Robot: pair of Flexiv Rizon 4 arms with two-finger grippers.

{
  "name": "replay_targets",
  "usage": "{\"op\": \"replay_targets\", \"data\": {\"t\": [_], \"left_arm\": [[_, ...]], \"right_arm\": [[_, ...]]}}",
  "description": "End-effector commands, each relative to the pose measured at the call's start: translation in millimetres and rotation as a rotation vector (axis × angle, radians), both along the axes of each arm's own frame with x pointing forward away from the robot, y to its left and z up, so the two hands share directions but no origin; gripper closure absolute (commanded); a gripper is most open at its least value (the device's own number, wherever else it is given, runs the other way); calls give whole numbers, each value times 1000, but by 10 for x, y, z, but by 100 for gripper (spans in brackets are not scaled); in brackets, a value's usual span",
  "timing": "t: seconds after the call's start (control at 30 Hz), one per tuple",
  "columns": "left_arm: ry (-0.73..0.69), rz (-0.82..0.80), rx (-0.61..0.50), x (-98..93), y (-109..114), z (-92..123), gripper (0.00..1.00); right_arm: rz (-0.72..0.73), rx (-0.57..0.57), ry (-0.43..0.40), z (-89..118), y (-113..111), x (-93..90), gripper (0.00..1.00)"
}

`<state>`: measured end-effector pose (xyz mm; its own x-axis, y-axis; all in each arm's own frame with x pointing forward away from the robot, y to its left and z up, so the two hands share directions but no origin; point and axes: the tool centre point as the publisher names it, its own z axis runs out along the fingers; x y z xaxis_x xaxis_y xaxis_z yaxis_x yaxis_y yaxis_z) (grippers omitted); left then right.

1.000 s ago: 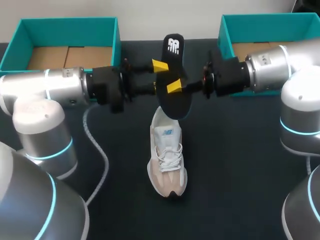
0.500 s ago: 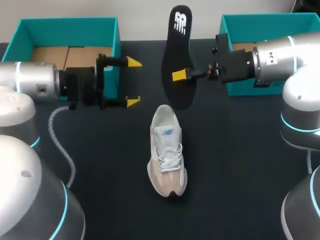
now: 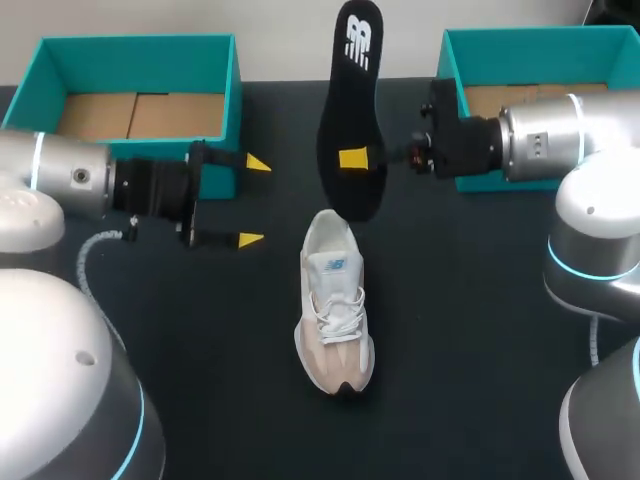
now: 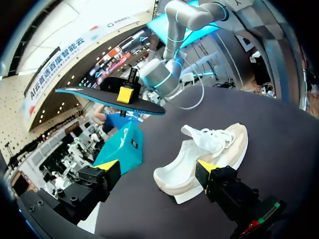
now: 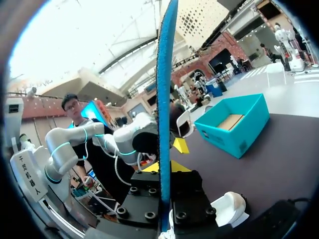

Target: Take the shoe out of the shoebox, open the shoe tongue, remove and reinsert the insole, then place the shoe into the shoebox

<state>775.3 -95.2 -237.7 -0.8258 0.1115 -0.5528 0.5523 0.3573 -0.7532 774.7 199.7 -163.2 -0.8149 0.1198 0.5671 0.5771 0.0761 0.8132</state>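
- The right gripper (image 3: 350,158) is clamped across the middle of the insole (image 3: 352,95), one yellow finger on the face and the other hidden behind it. In the right wrist view the insole stands edge-on between the fingers.
- The insole is held in the air, off the table (image 3: 480,330). Its long axis runs nearly in line with the shoe (image 3: 335,310). The printed end points away from the shoe and the plain, broader end sits just over the heel opening.
- The shoe stands upright on its sole between the arms, heel toward the insole and toe toward the robot. It is out of both shoeboxes.
- Reinsertion looks to depend on that shared line: the broad end probably has to tip down and slide toward the toe.
- The left gripper (image 3: 254,201) is wide open and empty, beside the heel but clear of it. It is the free arm nearest the shoe, so it is best placed to steady it.
- A teal shoebox (image 3: 135,45) lies behind each arm.
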Motion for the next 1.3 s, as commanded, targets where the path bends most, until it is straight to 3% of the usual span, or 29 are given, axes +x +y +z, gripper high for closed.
{"op": "replay_targets", "data": {"t": [0.03,0.4,0.63,0.87,1.1,1.3], "left_arm": [[42,-25,50,16,-29,61,0],[48,-47,62,-26,-50,60,0],[142,-57,118,-62,-65,-234,0],[222,-8,146,-78,-14,-564,0],[278,53,181,-127,-44,-814,0],[323,84,194,-205,-83,-903,0]], "right_arm": [[-3,-2,0,0,15,-3,100],[-3,-2,0,0,15,-3,100],[44,-60,-74,-87,-3,158,100],[89,-47,-135,-364,-15,285,100],[156,-11,-128,-706,56,304,100],[186,0,-107,-875,133,298,100]]}}
